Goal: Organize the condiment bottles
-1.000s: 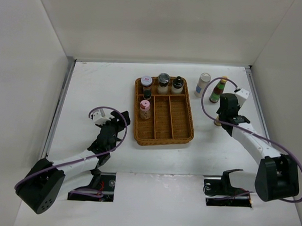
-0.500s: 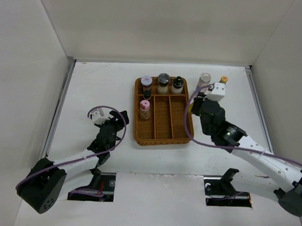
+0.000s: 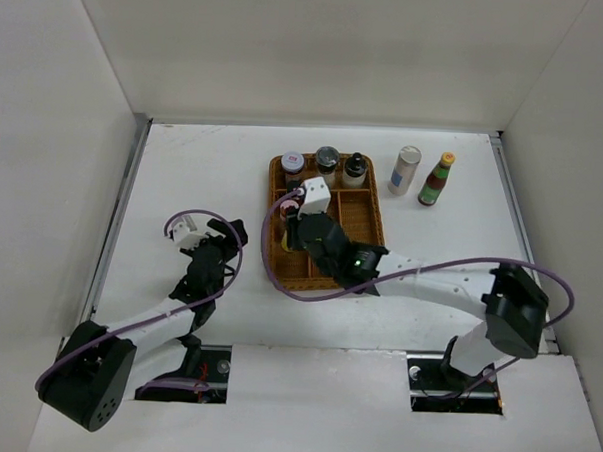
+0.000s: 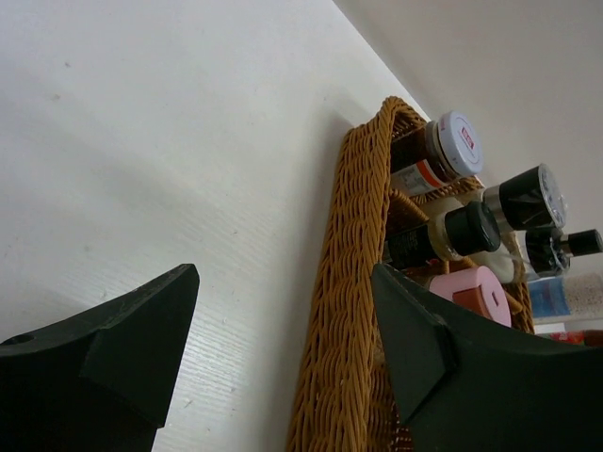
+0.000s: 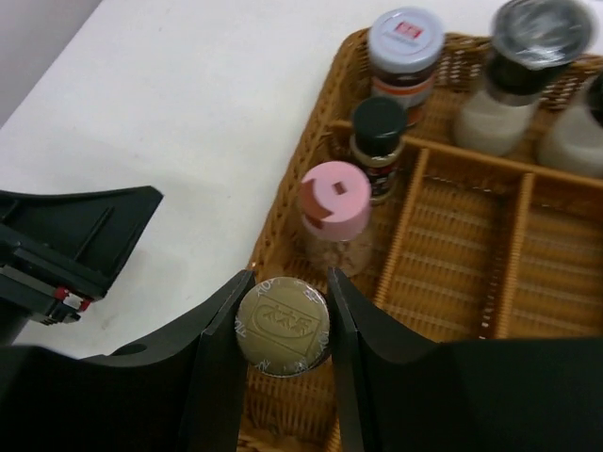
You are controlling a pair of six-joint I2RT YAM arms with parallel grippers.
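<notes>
Two bottles outside the tray: tall white shaker (image 3: 405, 168) and yellow-capped sauce bottle (image 3: 437, 179), upright on the table (image 3: 204, 172), just right of the wicker tray (image 5: 452, 273) at its far end.
Right gripper (image 5: 281, 325): clamped on a gold-lidded jar (image 5: 281, 323), one finger on each side, lid up.
Jar's place: above the near end of the tray's left compartment, close to the left wall, just near of the pink-capped bottle (image 5: 335, 202).
Long axis: vertical, so judged to need a straight lowering.
Nearer arm: right, over the slot.
Left gripper (image 4: 283, 330): spread wide, empty, beside the tray's left wall.
Hidden: jar's body and base under its own lid; height above the wicker floor could not be told, nor whether the base cleared the left wall.
</notes>
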